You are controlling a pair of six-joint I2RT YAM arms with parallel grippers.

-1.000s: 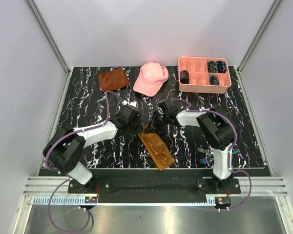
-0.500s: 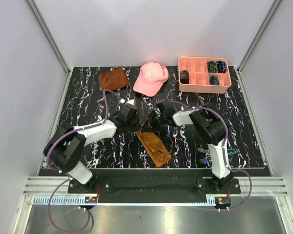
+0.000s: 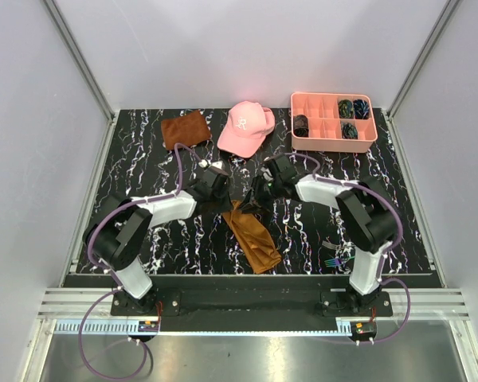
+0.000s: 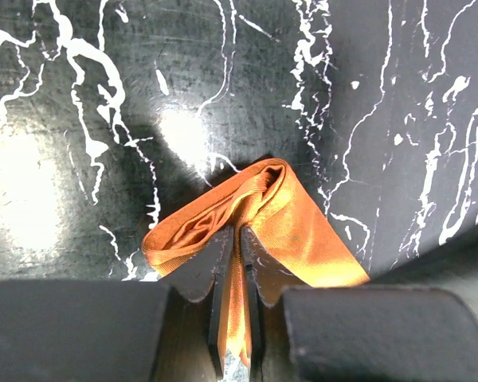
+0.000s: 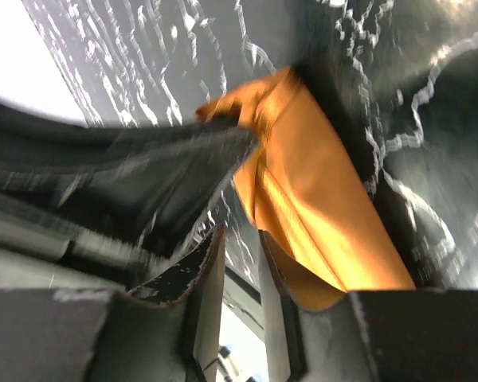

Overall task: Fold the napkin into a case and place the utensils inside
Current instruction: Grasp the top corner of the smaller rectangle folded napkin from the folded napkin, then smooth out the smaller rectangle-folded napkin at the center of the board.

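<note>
Napkin (image 3: 255, 239) lies mid-table (image 3: 143, 167) as a long, narrow folded strip. It runs diagonally from btwn the two grippers down toward the near edge, w/ the far end bunched up.

L gripper (image 4: 237, 239) is at that far end. Its fingers are nearly together w/ only a thin slit, and a fold of the orange cloth sits in the slit, so it has a pinch on the napkin.

R gripper (image 5: 239, 247) is just beside the same end, on the opp. side. Its fingers stand a little apart, a narrow gap w/ nothing in it, and the cloth lies off to one side. That wrist view is blurred, so can't tell if a finger touches the cloth.

Utensils (image 3: 329, 261) lie near the R arm's base, well apart from the napkin and partly hidden by the arm.

At the back are a brown cloth (image 3: 185, 127), a pink cap (image 3: 245, 127) and a pink tray (image 3: 333, 145).
</note>
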